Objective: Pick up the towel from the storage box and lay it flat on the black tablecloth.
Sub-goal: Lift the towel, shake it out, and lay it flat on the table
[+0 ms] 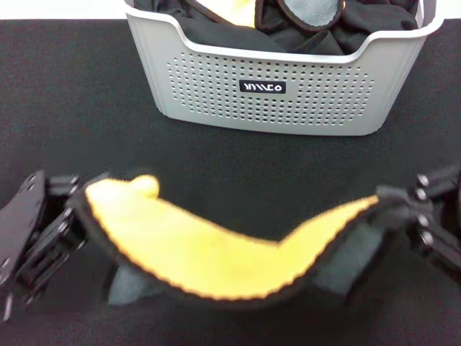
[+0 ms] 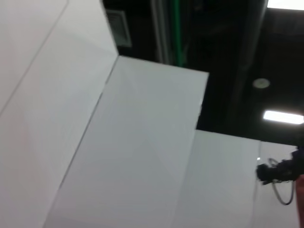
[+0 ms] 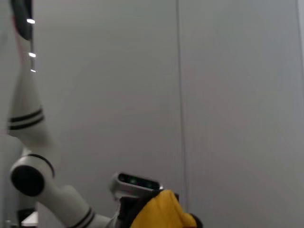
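Observation:
The towel (image 1: pixel 209 252), yellow-orange face up with a black stitched edge and grey-green underside, hangs stretched between my two grippers above the black tablecloth (image 1: pixel 86 130), sagging in the middle. My left gripper (image 1: pixel 75 209) is shut on its left corner. My right gripper (image 1: pixel 392 205) is shut on its right corner. The storage box (image 1: pixel 281 86), light grey with small holes and a black label, stands behind the towel and holds black cloths and another yellow and grey-green cloth. A yellow towel corner (image 3: pixel 161 213) shows in the right wrist view.
The wrist views show white walls and a dark ceiling. The other arm (image 3: pixel 42 185) shows in the right wrist view. The tablecloth's far edge runs beside the box at the top.

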